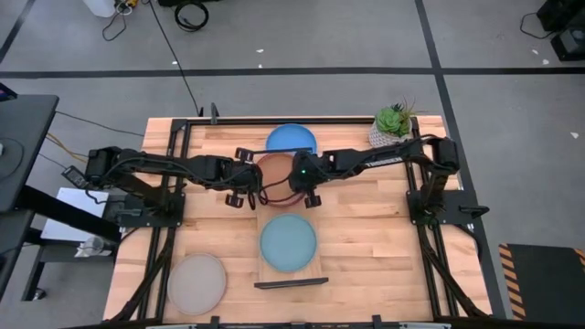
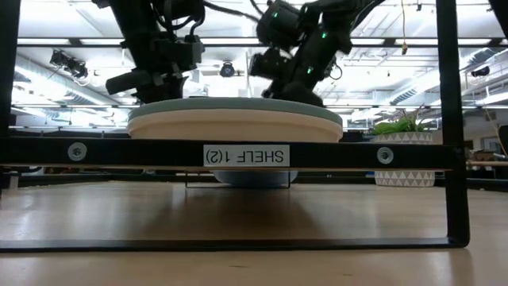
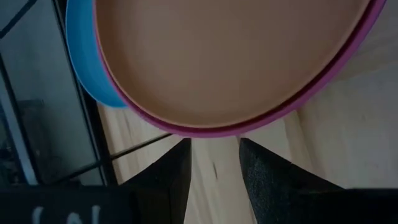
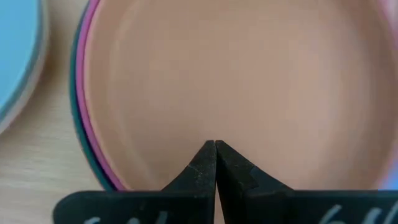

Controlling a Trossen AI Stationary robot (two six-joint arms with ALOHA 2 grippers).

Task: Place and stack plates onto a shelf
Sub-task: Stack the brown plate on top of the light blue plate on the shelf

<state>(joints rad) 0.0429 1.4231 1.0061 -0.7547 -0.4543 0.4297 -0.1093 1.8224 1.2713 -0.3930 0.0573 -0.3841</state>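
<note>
Both arms reach inward over the orange plate (image 1: 274,169): left gripper (image 3: 214,165) parted beside its rim, right gripper (image 4: 215,163) closed, empty, above it.

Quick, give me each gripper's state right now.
Left gripper: open, holding nothing, just short of the pink plate rim.
Right gripper: shut, empty, over the orange plate.
</note>
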